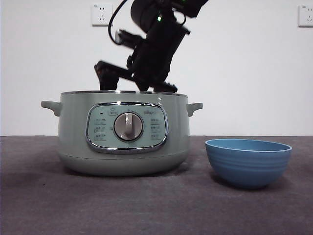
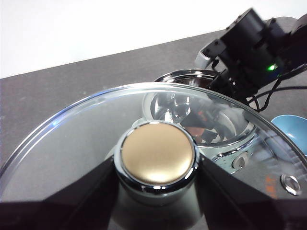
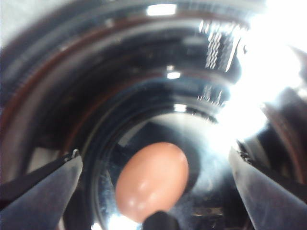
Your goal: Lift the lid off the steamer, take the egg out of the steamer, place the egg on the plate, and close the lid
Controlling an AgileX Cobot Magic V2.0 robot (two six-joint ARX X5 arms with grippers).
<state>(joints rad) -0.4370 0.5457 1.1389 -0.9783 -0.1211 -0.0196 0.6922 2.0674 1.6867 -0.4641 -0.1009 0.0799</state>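
Lying on the shiny floor of the steamer [image 1: 122, 132], the brown egg [image 3: 152, 181] looks light, smooth, brittle — best pinched gently across its middle; right gripper [image 3: 153, 179] jaws open around it, left gripper [image 2: 157, 191] clamping the lid's [image 2: 86, 139] knob — blue bowl [image 1: 248, 161] waits on the tabletop [image 1: 156, 205]

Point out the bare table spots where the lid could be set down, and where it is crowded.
Bare table lies in front of the steamer and to its free side, away from the bowl. The strip between steamer and bowl is narrow. The steamer's mouth is crowded: the right gripper, open, hangs over the egg. The left gripper holds the lid.
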